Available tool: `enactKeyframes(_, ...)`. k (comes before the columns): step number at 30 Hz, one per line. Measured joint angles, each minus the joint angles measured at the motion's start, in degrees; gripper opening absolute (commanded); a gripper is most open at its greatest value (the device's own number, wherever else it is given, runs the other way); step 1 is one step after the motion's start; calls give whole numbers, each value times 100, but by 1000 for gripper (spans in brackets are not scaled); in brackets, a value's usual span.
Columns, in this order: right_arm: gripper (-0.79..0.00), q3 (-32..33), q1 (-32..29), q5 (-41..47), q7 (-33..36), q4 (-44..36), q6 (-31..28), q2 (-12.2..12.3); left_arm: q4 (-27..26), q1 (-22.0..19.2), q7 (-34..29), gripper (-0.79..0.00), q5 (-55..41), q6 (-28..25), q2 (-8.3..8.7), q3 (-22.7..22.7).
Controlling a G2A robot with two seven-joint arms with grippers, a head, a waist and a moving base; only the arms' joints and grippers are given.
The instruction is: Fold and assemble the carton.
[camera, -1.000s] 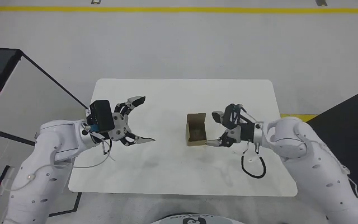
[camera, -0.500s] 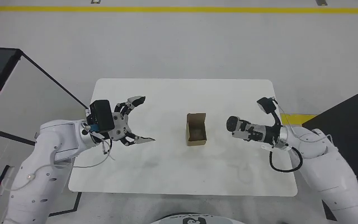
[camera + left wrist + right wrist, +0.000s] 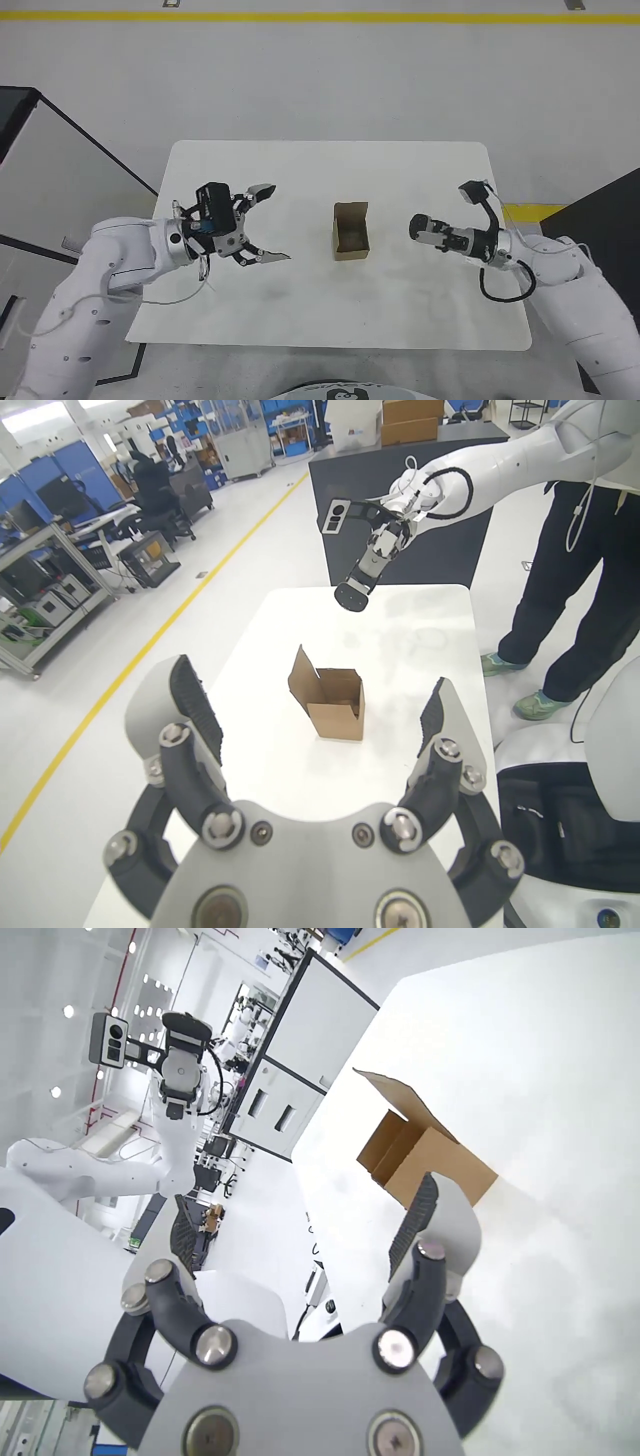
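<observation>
Top view: carton (image 3: pixel 350 231) upright mid-table (image 3: pixel 420 165), mouth up, one flap raised on far side, long axis near-far. Left gripper (image 3: pixel 278 222) at left, right gripper (image 3: pixel 420 228) at right, both apart from carton.
Left wrist view: fingers spread wide, empty; carton ahead.
Right wrist view: fingers splayed, grasping nothing; carton near, untouched.

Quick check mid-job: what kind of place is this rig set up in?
Probably a robotics lab or workshop floor: a yellow floor line runs past the white table, shelves of blue bins stand in the background, and a workbench holds equipment.
</observation>
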Motion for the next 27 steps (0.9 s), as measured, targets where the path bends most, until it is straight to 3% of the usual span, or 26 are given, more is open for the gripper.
enactKeyframes(1, -653, -3, 11, 44, 48, 20, 16, 1, -2, -35, -130, -785, -114, 60, 3, 20)
enactKeyframes(2, -785, -3, 15, 57, 63, 25, 20, 1, -36, -96, -290, -785, -211, 143, 10, 6)
enactKeyframes(10, -785, -2, 14, 47, 53, 20, 16, 1, -106, -168, -426, -785, -163, 212, 19, -57)
enactKeyframes(13, -767, -11, 3, 17, 9, 24, 55, -3, -111, -123, -628, -785, -148, 398, 8, 118)
enactKeyframes(15, -748, -58, -22, -93, -139, 20, 183, -19, -27, -163, -846, -785, -288, 465, -5, 363)
enactKeyframes(20, -785, -212, 42, -419, -273, 151, 401, -58, 302, -482, -1475, -785, -751, 823, -86, 1177)
enactKeyframes(27, -785, -556, 297, -516, -198, 532, 362, -149, 837, -1109, -1729, -785, -857, 1321, -271, 2160)
